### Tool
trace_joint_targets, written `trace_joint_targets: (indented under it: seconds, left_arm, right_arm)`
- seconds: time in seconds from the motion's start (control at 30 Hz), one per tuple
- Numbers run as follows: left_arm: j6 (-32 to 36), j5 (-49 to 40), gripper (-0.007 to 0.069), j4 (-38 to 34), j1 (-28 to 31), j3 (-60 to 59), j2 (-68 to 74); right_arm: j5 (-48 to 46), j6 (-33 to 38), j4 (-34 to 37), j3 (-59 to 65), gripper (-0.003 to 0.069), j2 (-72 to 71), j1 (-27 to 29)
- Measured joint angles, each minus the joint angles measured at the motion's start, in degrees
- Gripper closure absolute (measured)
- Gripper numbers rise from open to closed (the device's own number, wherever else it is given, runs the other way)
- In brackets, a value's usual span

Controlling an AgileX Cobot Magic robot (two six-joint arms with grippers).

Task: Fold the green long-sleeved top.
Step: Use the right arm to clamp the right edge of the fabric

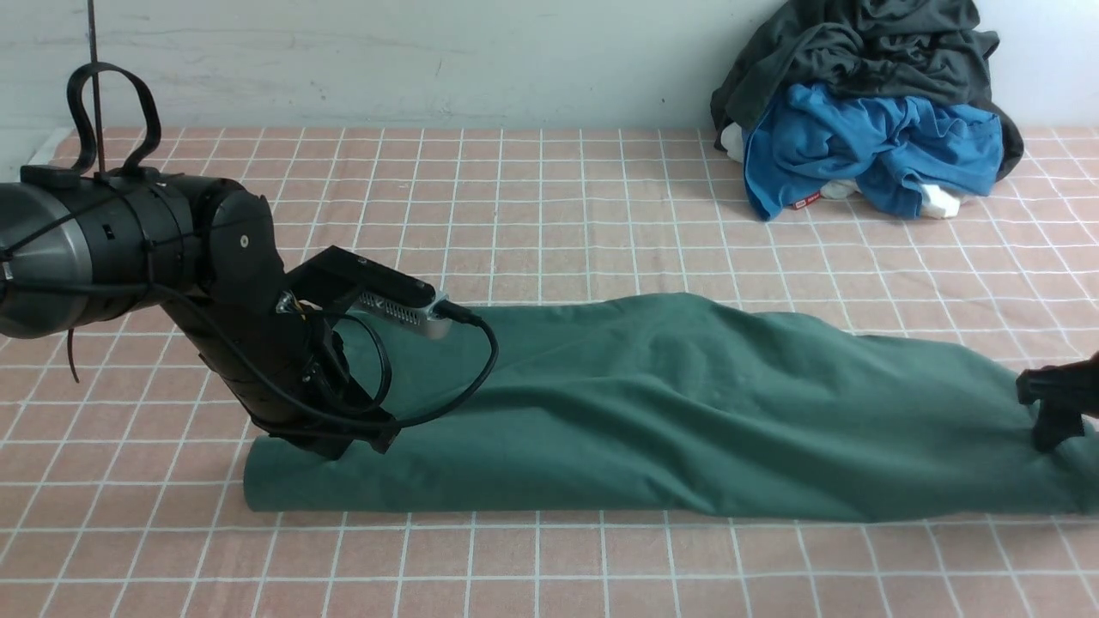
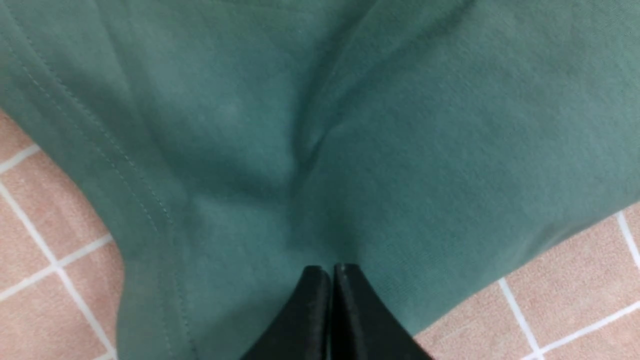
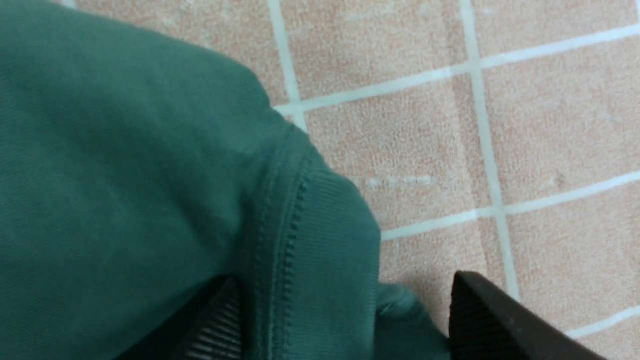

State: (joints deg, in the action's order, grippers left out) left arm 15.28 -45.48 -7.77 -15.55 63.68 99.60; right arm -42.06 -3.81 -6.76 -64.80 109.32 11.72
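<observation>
The checked cloth (image 1: 549, 566) covers the table. On its near half the top (image 1: 687, 412) lies as 1 long, loosely rumpled band, running from left of centre out to the right edge of the front view.

The left claw (image 1: 356, 439) sits on the top's left end. Its 2 fingers (image 2: 310, 310) are pressed flat together with their tips against the fabric. I cannot tell if any fold is pinched between them.

The right claw (image 1: 1052, 429) is low at the top's right end, spread wide. The top's ribbed band (image 3: 330, 240) lies between its fingers (image 3: 500, 320), unclamped.

Far right, against the wall (image 1: 429, 60), a grey garment (image 1: 859, 51) is heaped over a blue one (image 1: 867, 146), well apart from the top.
</observation>
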Motion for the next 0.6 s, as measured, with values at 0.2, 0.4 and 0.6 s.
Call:
trace_joint_targets:
  seconds: [0.2, 0.4, 0.6]
  left_arm:
    - [0.2, 0.0, 0.0631, 0.0, 0.0, 0.0, 0.0]
    - [0.2, 0.0, 0.0631, 0.0, 0.0, 0.0, 0.0]
    - [0.2, -2.8, 0.0631, 0.0, 0.0, 2.2, -1.1]
  right_arm:
    - [0.2, 3.5, 1.3, -0.1, 0.0301, -0.3, -1.4]
    - [0.2, 5.1, 1.3, 0.5, 0.058, -2.6, -2.5]
    - [-5.7, 3.2, -6.1, -2.6, 0.0588, -11.1, -2.7]
